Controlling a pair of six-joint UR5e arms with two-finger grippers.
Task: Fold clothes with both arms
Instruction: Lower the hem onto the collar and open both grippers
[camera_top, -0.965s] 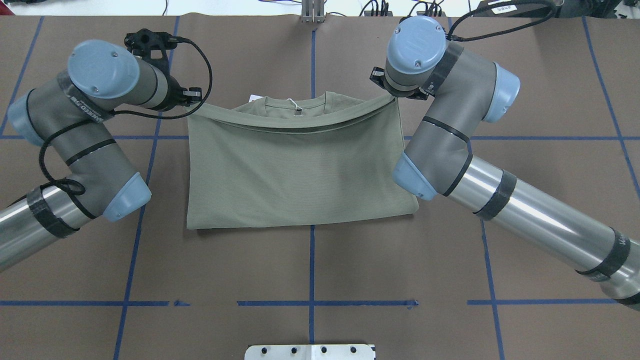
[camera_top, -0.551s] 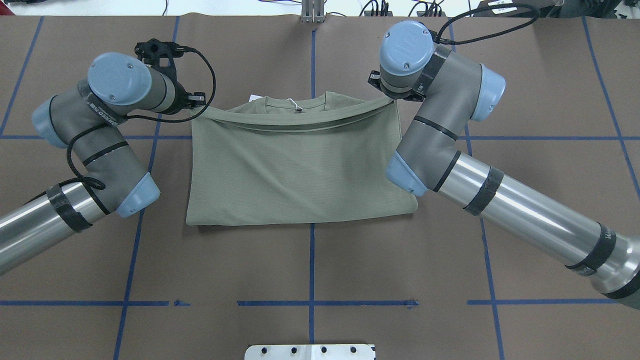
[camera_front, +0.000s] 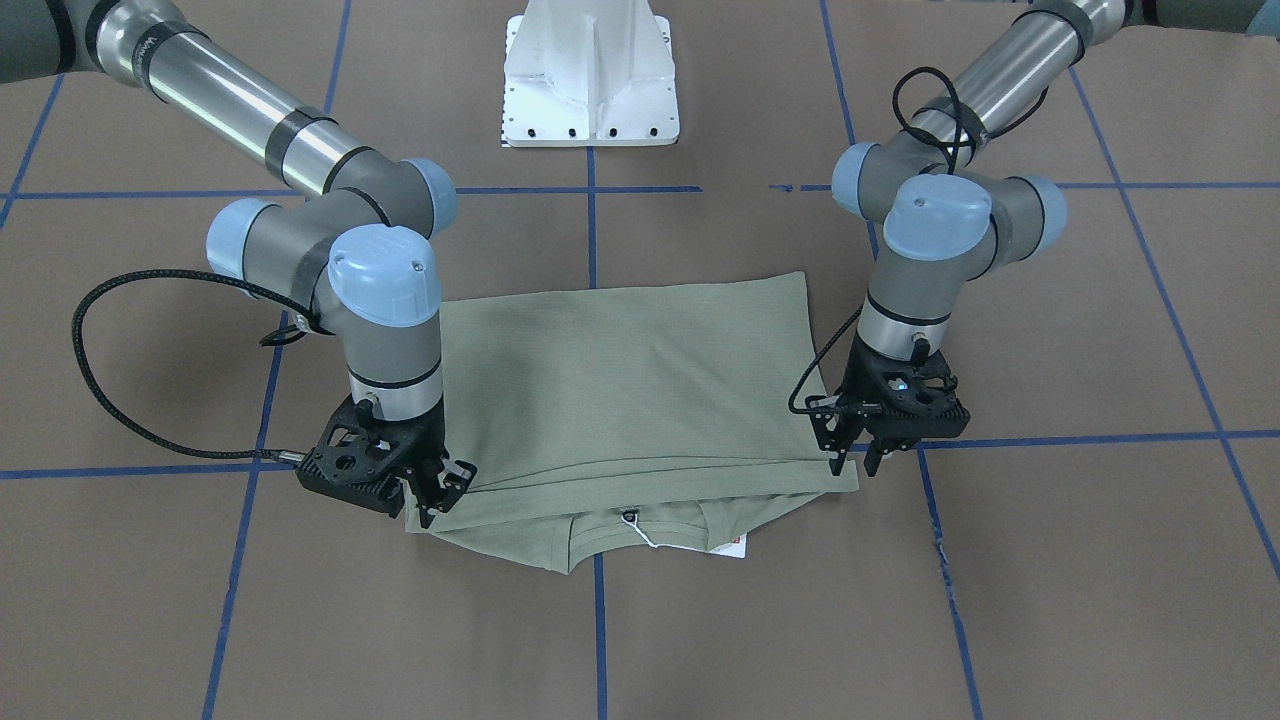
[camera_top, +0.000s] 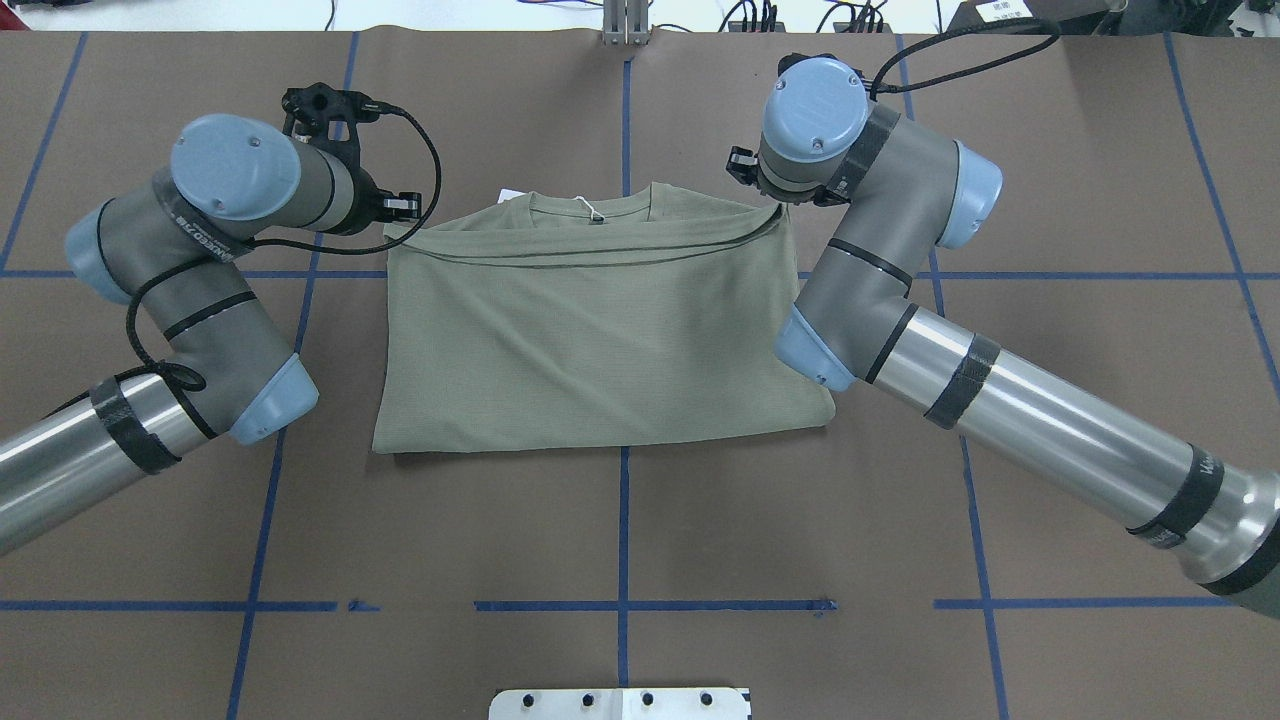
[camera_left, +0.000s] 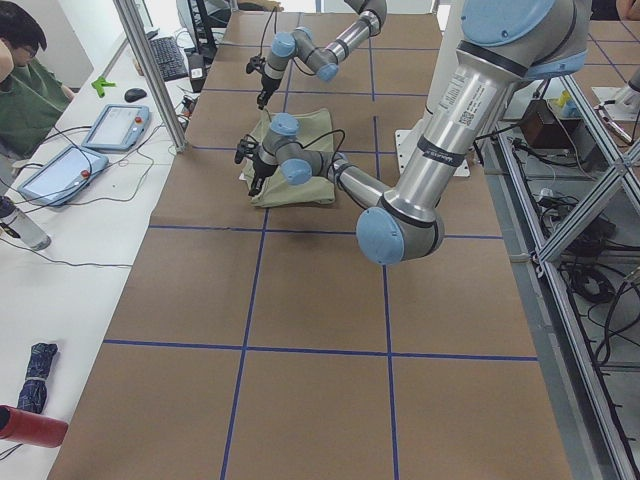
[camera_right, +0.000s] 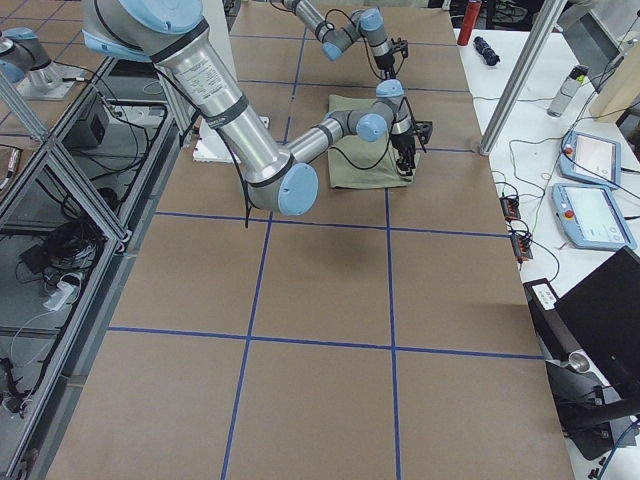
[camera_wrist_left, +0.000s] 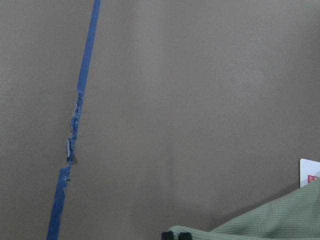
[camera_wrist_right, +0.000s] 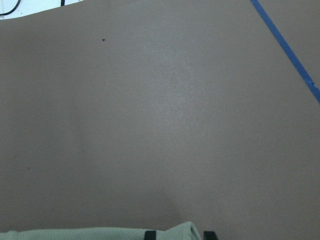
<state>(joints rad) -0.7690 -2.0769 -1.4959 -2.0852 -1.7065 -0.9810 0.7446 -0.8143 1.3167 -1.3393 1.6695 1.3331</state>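
The sage-green shirt (camera_top: 600, 340) lies folded on the brown table, its hem brought up to just below the collar (camera_top: 590, 205). In the front-facing view my left gripper (camera_front: 853, 462) stands at the fold's corner on that view's right. In the left wrist view its fingertips (camera_wrist_left: 170, 235) stand apart at the cloth edge (camera_wrist_left: 270, 222). My right gripper (camera_front: 440, 490) stands at the opposite corner. In the right wrist view its fingertips (camera_wrist_right: 150, 234) stand apart with the cloth corner (camera_wrist_right: 185, 231) between them.
The white pedestal base (camera_front: 590, 75) stands behind the shirt on the robot's side. Blue tape lines (camera_top: 622, 520) grid the table. A white paper tag (camera_front: 728, 546) pokes out beside the collar. A metal post (camera_top: 625, 25) stands at the far edge.
Both grippers have moved a little toward the collar and lowered the folded hem, which now lies flatter across the chest. The sag in the fold's edge has closed up.
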